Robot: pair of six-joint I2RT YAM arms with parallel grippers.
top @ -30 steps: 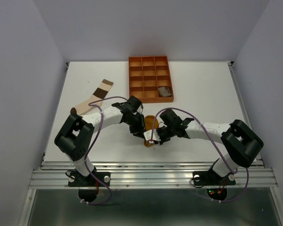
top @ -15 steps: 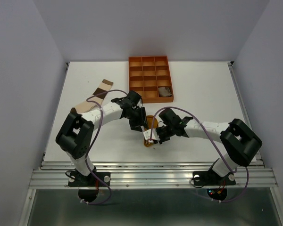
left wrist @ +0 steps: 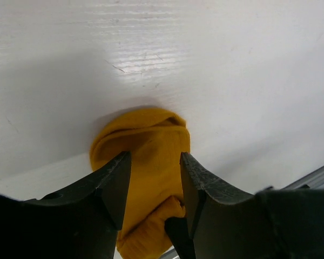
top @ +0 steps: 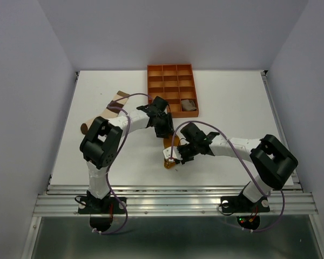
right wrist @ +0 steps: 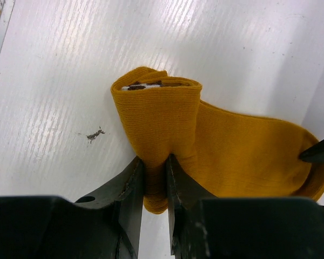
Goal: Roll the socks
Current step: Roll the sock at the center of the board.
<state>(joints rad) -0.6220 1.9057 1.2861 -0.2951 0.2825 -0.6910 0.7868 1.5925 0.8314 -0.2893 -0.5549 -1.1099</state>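
Rolling the sock (right wrist: 232, 151) tight: right gripper (right wrist: 154, 162), clamped on its fold, should turn evenly. Left gripper (left wrist: 154, 162), jaws apart, should pin the rest.

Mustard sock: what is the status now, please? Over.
Right gripper shut on mustard sock at its folded end. Left gripper open, astride the other end. Orange tray stands apart, behind.

Mustard sock (right wrist: 227, 145) half-rolled, colour-blocked sock (top: 119, 98) flat, taupe sock (top: 189, 105) bundled
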